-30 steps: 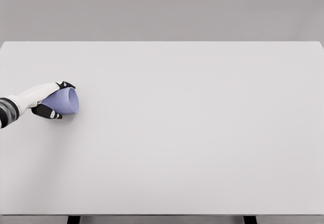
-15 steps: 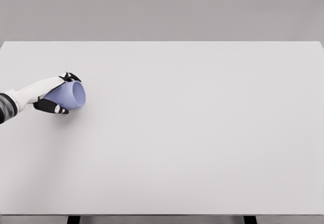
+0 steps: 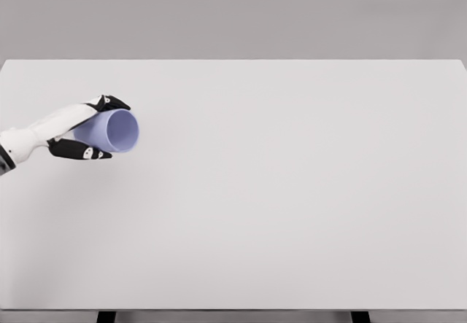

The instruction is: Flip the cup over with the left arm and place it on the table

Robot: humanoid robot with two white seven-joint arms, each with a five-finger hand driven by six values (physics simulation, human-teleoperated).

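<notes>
Now, what we see:
Cup: a pale lavender plastic cup lies tipped on its side at the far left of the scene, its open mouth turned right and toward us.
Left hand: our white, black-tipped left hand grasps the cup, fingers above and thumb below.
Table: we see the wide white table under the cup; whether they touch, we cannot tell.

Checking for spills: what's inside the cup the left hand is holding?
The cup lies sideways, mouth facing right; its visible inside looks empty. The bottom is hidden.
</notes>
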